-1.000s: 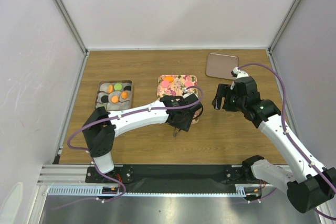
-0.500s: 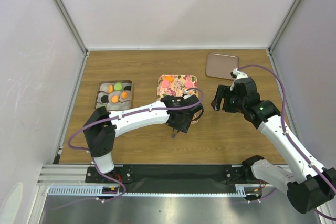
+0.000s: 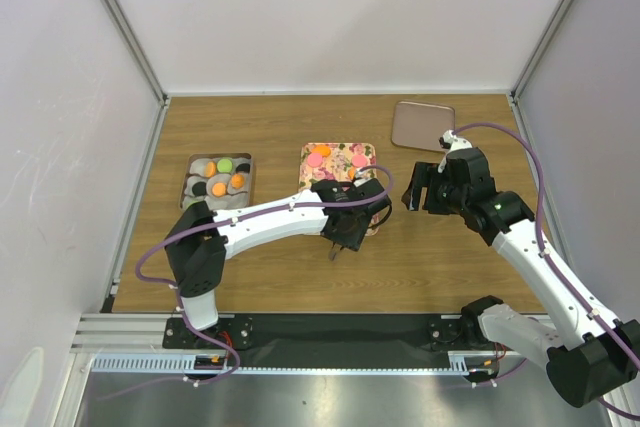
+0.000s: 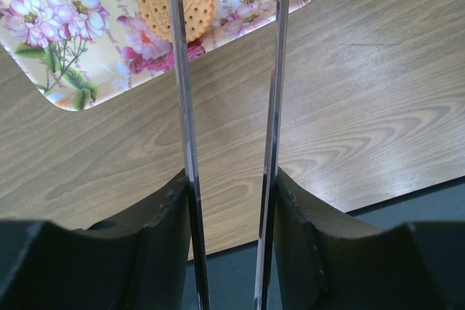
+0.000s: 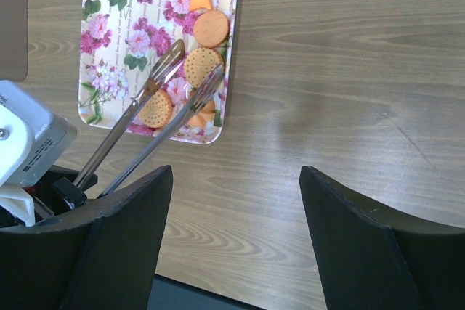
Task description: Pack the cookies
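Nearest, the left pincer (image 4: 231, 179) is clamped narrow on a pair of metal tongs (image 4: 180, 70), whose two blades stand slightly apart. Just beyond it, at the blade tips, the cookies (image 4: 154, 1) lie on a floral tray (image 4: 87, 70). Farther off to its right, the right pincer (image 5: 234, 176) hangs wide and empty above the wooden surface (image 5: 349, 70).

Mid-frame on the table (image 3: 280, 127): tray (image 3: 340, 155) with cookies (image 5: 211, 28) on it, tongs (image 5: 156, 76) crossing its lower edge, tips among them. Left of frame, level with the tray: box (image 3: 250, 182) holding paper cups (image 3: 203, 166) and more cookies. Upper right, well apart: lid (image 3: 422, 125).
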